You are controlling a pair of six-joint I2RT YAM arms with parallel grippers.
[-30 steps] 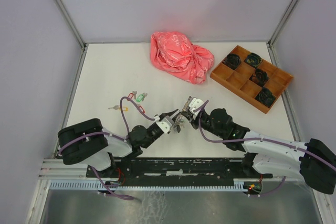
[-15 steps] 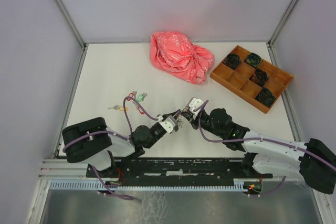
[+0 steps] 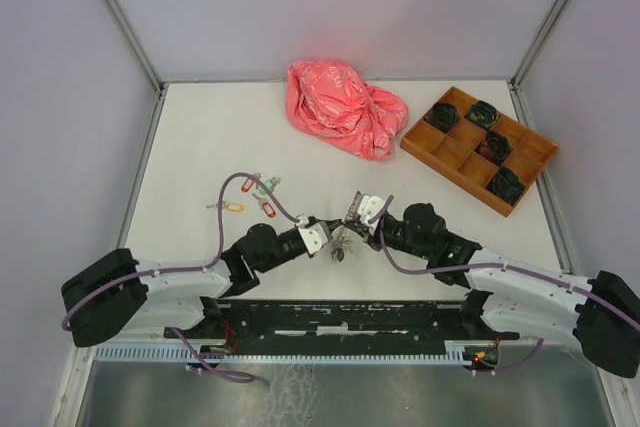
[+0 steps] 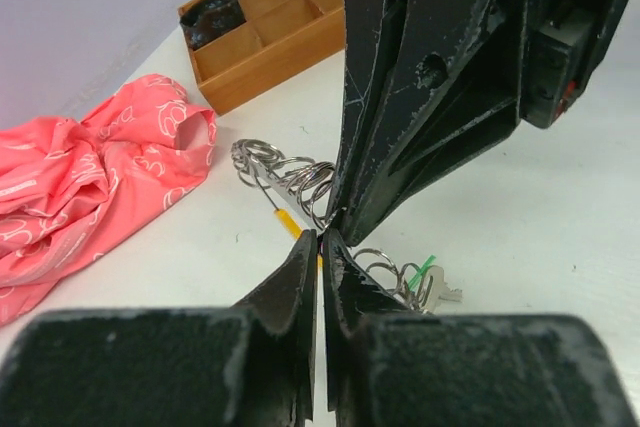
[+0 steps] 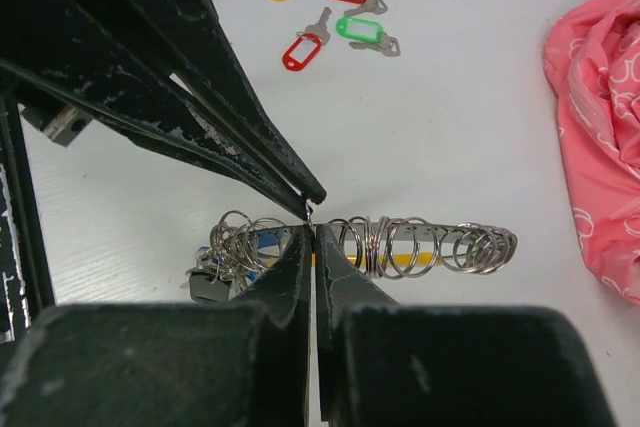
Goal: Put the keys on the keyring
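"Looking at the bench [image 3: 200, 137], can you see the keyring [image 5: 400, 245]?"

"Yes, near the front, in the middle. It has lots of little loops [image 5: 470, 247] on it."

"Who has it?"

"Both. The left gripper [image 4: 320, 247] is squeezed almost flat on its wire. The right gripper [image 5: 312, 237] pinches it too, tip to tip."

"And the keys [image 5: 358, 29]?"

"Four with red, green and yellow tags lie on the bench, well apart from the ring."

Thin silver wire keyring [image 5: 400, 247]: polished metal, part coated yellow. Small silver keys [image 5: 303, 49]: bright metal, glossy coloured plastic tags. Pink patterned cloth [image 3: 345, 107]: soft, crumpled. Brown compartmented tray [image 4: 270, 69]: matt wood. Left gripper's black fingers [image 5: 200, 77]: matt, scuffed pale. White table [image 3: 200, 137]: smooth, matt.
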